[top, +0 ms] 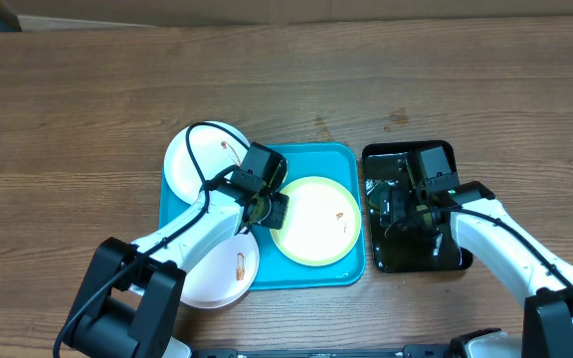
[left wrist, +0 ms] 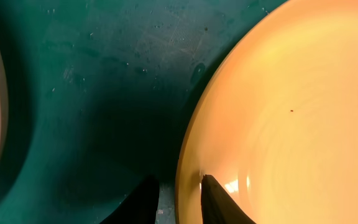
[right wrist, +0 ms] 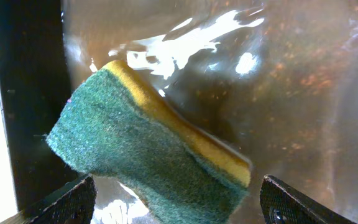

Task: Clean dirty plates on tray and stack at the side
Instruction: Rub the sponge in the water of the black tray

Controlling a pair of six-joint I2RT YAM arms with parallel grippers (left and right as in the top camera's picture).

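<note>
The turquoise tray (top: 316, 157) holds a plate with a yellow-green rim (top: 316, 221). Two white plates with reddish smears overlap the tray's left side, one at the back (top: 192, 159) and one at the front (top: 225, 276). My left gripper (top: 275, 206) is at the rimmed plate's left edge. In the left wrist view its fingers (left wrist: 219, 202) straddle that plate's rim (left wrist: 188, 155), narrowly open (left wrist: 179, 178), with a gap showing beside the rim. My right gripper (top: 403, 207) hangs wide open (right wrist: 179, 180) over a green and yellow sponge (right wrist: 148, 149).
A glossy, wet black tray (top: 436, 254) stands right of the turquoise one, and the sponge lies in it. Bare wooden table (top: 88, 99) runs around both trays. A cardboard edge (top: 267, 12) lines the far side.
</note>
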